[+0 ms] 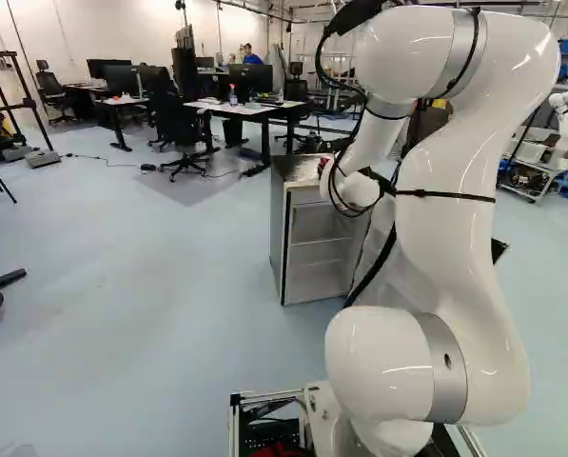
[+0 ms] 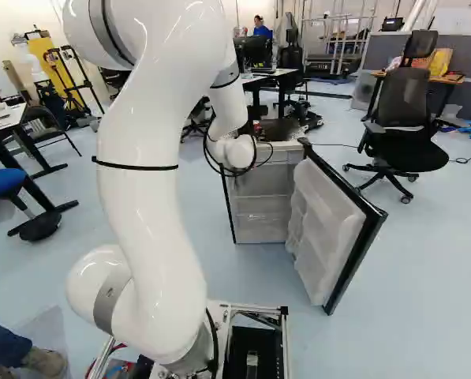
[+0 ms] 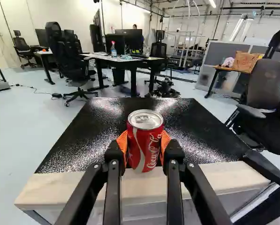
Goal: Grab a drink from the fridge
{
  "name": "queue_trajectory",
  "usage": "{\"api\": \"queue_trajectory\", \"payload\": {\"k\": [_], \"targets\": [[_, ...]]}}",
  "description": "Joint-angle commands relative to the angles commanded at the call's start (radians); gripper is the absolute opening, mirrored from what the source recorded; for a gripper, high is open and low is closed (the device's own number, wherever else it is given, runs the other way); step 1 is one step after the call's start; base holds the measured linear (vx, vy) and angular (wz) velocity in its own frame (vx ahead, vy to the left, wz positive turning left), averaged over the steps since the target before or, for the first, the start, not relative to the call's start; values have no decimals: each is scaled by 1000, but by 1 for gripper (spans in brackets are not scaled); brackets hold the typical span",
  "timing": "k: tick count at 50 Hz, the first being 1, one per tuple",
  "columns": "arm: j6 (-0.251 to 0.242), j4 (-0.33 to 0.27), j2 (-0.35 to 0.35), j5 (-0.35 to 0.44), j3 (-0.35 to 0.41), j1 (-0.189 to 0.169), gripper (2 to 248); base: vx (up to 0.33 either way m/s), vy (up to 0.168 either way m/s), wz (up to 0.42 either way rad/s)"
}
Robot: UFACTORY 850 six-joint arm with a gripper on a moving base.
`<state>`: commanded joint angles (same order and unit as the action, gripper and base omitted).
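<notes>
Since the door (image 2: 330, 225) is standing open beside the fridge (image 2: 259, 207) in the right base view, we are counting it as a hazard: a low sweep of the arm (image 2: 152, 197), or a careless turn of the base, could be knocking it.

In the wrist view our gripper (image 3: 144, 146) is gripping the red can (image 3: 146, 143), an orange pad pressing each side, over the front edge of the fridge top (image 3: 97, 136). (So we are finding our drink above the fridge, not inside.) We are not able to tell whether its base is touching. If it is, too shallow a lift could be dragging it along that edge; too light a squeeze on smooth metal could be letting it slip. The top itself is looking dark, glossy and speckled, with a pale front edge.

In the left base view we are seeing desks (image 1: 234, 109) bearing monitors, an office chair (image 1: 177, 129) near them, pale floor (image 1: 150, 305) around the fridge, and another robot (image 1: 566, 114) standing at the far right.
</notes>
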<state>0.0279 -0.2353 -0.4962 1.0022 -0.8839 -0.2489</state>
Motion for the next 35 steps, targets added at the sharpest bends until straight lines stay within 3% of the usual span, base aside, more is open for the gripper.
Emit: {"api": "queue_trajectory", "payload": {"k": [17, 18, 22, 23, 27, 28, 32, 33, 35], "targets": [[0, 0, 0, 0, 0, 0, 102, 0, 0, 0], [0, 0, 0, 0, 0, 0, 136, 0, 0, 0], [0, 0, 0, 0, 0, 0, 136, 0, 0, 0], [0, 0, 0, 0, 0, 0, 172, 0, 0, 0], [0, 0, 0, 0, 0, 0, 172, 0, 0, 0], [0, 0, 0, 0, 0, 0, 209, 0, 0, 0], [0, 0, 0, 0, 0, 0, 209, 0, 0, 0], [0, 0, 0, 0, 0, 0, 245, 0, 0, 0], [0, 0, 0, 0, 0, 0, 245, 0, 0, 0]]}}
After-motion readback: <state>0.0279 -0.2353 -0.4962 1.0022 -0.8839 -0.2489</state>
